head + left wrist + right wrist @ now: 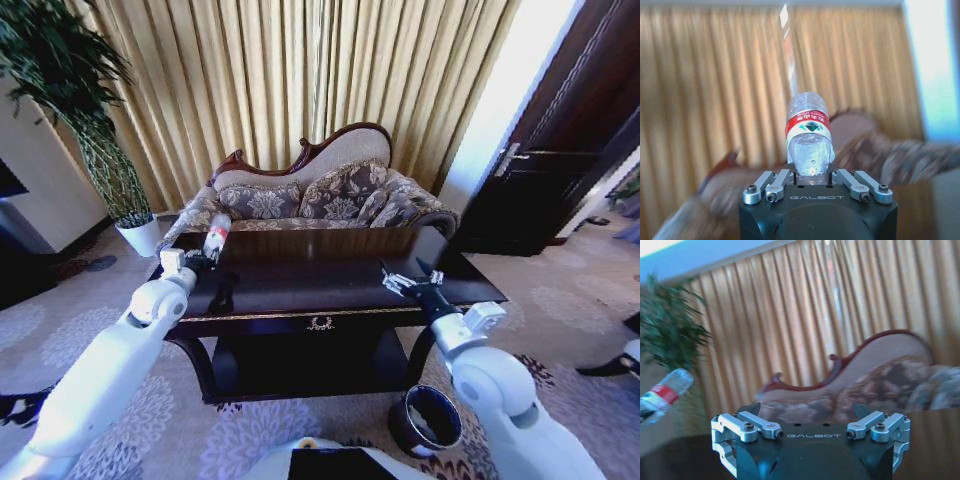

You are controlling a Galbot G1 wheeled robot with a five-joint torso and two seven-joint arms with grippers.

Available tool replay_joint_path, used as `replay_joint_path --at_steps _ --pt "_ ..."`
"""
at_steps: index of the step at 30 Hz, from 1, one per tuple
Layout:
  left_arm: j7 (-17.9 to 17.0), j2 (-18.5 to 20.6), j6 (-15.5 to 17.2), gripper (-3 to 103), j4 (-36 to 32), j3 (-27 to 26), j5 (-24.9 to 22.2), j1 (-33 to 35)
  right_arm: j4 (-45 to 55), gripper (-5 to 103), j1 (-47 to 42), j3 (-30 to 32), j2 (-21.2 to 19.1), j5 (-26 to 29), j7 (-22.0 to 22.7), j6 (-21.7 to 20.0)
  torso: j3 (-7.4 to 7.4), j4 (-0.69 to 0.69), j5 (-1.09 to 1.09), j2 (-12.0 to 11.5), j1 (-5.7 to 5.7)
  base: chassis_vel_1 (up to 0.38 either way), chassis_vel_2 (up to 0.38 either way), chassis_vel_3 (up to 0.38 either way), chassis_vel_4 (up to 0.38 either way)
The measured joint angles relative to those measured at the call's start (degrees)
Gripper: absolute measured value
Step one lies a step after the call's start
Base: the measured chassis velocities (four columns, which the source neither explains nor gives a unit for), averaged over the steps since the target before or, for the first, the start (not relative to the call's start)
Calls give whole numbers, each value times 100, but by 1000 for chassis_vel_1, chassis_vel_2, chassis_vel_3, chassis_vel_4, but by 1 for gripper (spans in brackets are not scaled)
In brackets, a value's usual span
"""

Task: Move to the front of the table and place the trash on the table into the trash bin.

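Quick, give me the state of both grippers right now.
Left gripper: shut on the clear plastic bottle with red label, lifted above the dark glossy wooden table.
Right gripper: open, holding nothing, over the table's right side.

I read "GALBOT" on the left gripper (pixel 815 176) body | "GALBOT" on the right gripper (pixel 810 412) body | bottle (pixel 808 137) red label print too small to read.

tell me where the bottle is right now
The bottle is gripped in the left tool, raised above the table's left end in the head view, in front of the sofa.
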Motion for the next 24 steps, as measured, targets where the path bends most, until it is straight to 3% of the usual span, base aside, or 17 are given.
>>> replay_joint_path --at_steps 1,4,5,7,8,11,12,17,24 --pt "0 0 0 28 0 0 0 0 0 100 0 0 0 0 0 0 0 0 0 0 0 0 0 0 0" --pt "383 93 -565 28 -346 -299 43 441 -30 100 279 -84 -242 619 -15 -9 0 1 -1 0 0 0 0 0 0" --pt "383 93 -565 28 -346 -299 43 441 -30 100 279 -84 -242 619 -15 -9 0 1 -1 0 0 0 0 0 0" --pt "544 166 -873 28 -576 -428 134 667 -41 100 486 -189 -339 983 -90 -31 0 2 0 0 0 0 0 0 0" --pt "620 237 -1132 28 -708 -456 301 760 -42 100 689 -296 -409 1318 -147 -83 0 1 -1 0 0 0 0 0 0" --pt "710 323 -1353 28 -792 -456 560 764 -40 100 883 -403 -486 1698 -196 -137 0 0 0 0 0 0 0 0 0" --pt "825 434 -1603 28 -824 -410 855 680 -38 100 1104 -510 -598 2238 -264 -190 0 0 0 0 0 0 0 0 0" --pt "905 700 -1967 28 -835 -86 1242 427 -151 100 1649 -717 -814 3063 -474 -205 0 -1 -1 0 0 0 0 0 0" --pt "923 828 -2045 28 -838 496 1474 -18 -415 100 2387 -1162 -891 3192 -536 -173 0 1 -1 -1 0 0 0 0 0"
